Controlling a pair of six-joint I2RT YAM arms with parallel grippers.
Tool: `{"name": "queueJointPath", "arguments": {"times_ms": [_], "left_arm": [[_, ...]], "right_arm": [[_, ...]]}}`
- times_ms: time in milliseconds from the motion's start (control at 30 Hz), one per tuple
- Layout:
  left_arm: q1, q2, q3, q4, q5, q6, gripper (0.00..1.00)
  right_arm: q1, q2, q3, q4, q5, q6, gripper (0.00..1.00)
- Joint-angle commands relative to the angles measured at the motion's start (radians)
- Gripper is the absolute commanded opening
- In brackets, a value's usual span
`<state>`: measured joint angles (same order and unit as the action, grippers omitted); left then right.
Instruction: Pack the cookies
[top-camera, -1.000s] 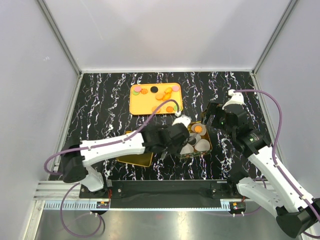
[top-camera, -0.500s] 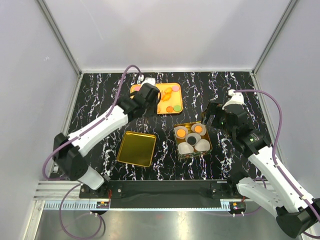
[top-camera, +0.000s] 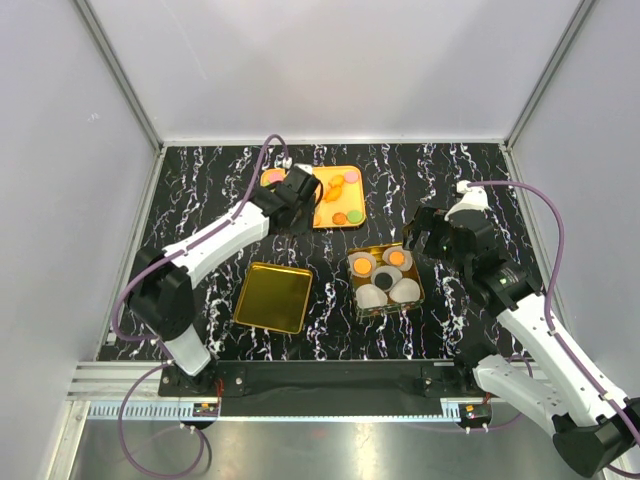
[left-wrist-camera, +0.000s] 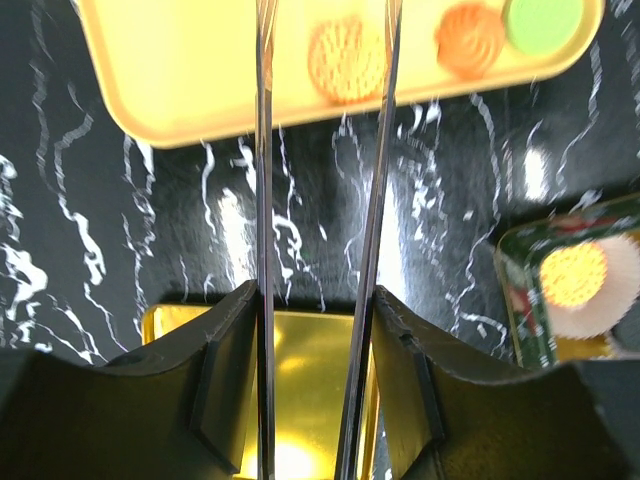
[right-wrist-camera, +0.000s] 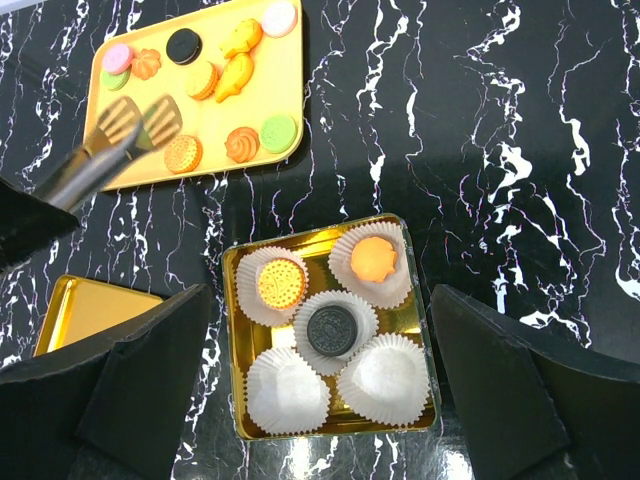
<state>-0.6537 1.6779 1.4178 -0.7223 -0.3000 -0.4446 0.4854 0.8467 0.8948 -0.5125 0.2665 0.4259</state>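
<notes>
A black, white-veined marble table fills the scene, and the gold tin near its middle is my reference point for everything else.

A yellow tray lies beyond the tin and a little to its left, well apart from it. A gold lid lies flat to the left of the tin, with a strip of table between them.

My right pincer hangs above the tin's right side, its jaws spread wide with nothing between them. My left pincer is up over the table beyond and left of the tin, near the tray. Its jaws are partly closed on a pair of metal tongs. The tongs' two blades reach out over the tray's end farthest from the tin, tips slightly apart. I cannot tell whether the tips touch the tray.

Five white paper cups sit inside the tin. Three hold cookies: a round orange one at the far left, an orange one at the far right and a black one in the centre. The two cups on the near side show only white paper.

About eleven more cookies lie loose on the tray, mostly orange, with one black, two pink and two green. A round orange one lies just beside the tongs' tips.
</notes>
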Motion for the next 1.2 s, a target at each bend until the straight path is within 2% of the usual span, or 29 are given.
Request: {"name": "queueJointPath", "arguments": {"times_ms": [0, 1167], "left_arm": [[-0.001, -0.03, -0.025, 0.06, 0.044, 0.006, 0.5], [-0.014, 0.014, -0.088, 0.095, 0.064, 0.007, 0.51]], "right_arm": [[0.004, -0.005, 0.0, 0.042, -0.013, -0.004, 1.0], [0.004, -0.006, -0.008, 0.043, -0.007, -0.004, 1.0]]}}
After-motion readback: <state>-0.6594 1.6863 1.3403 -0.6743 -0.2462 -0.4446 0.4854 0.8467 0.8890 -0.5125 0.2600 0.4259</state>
